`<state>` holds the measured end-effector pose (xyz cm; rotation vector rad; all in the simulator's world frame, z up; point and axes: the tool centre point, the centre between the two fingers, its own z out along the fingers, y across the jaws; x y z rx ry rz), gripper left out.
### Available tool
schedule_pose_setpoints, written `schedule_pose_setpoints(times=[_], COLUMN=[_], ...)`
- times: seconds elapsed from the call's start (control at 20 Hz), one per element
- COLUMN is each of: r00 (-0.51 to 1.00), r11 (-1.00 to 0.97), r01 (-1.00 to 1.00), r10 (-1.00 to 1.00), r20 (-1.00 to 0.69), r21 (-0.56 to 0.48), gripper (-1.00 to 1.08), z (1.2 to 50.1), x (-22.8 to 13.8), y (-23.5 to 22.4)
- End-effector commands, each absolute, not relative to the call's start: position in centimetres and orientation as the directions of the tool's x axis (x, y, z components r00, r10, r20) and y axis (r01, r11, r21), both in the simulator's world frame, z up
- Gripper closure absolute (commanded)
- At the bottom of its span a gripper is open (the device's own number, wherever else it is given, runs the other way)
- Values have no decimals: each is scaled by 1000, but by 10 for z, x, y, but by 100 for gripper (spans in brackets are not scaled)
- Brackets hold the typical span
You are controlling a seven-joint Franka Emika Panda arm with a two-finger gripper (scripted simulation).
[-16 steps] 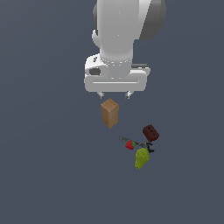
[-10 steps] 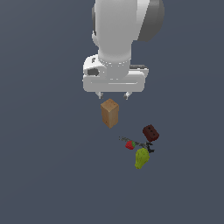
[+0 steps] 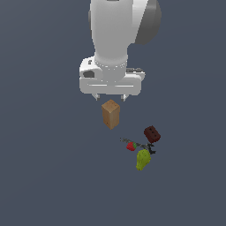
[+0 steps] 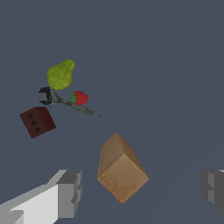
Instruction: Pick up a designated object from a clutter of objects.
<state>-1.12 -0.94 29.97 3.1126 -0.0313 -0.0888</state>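
You see the tool (image 3: 110, 97) hanging above the desk (image 3: 44, 167), its 2 fingers spread wide with nothing between them. In the wrist view 1 grey fingertip (image 4: 70, 192) shows on one side and the other at the opposite edge, with the tan wooden block (image 4: 120, 168) in the gap below them.

Take that tan wooden block (image 3: 110, 114) as your landmark; it stands upright just under the tool.

- The pear (image 3: 142, 159), yellow-green and lumpy, lies on the desk well apart from the block, toward the exterior view's right and nearer the camera. Nothing grips it.
- The strawberry (image 3: 131, 146), red, sits between the block and the pear, just beside the pear.
- The dark brown block (image 3: 152, 134), with 3 holes visible on 1 face in the wrist view (image 4: 37, 121), rests beyond the strawberry from the wooden block, near the pear.
- The thin dark tool-shaped item (image 4: 65, 101) lies flat among these 3; the strawberry (image 4: 79, 97) appears to touch its shaft, and its forked end lies just beside the pear (image 4: 61, 75).
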Motion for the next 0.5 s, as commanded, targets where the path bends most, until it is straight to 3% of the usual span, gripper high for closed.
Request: schedule_pose_setpoints(times=[0.0,0.45], r00=[998,995], r11=[-999,-996], r01=[-22,-86], r10=[-23,-87], r20=[-57,-50], r21=[29,30], gripper=[-92,-92], z=[299,288], x=[-11,4], y=[-9,0])
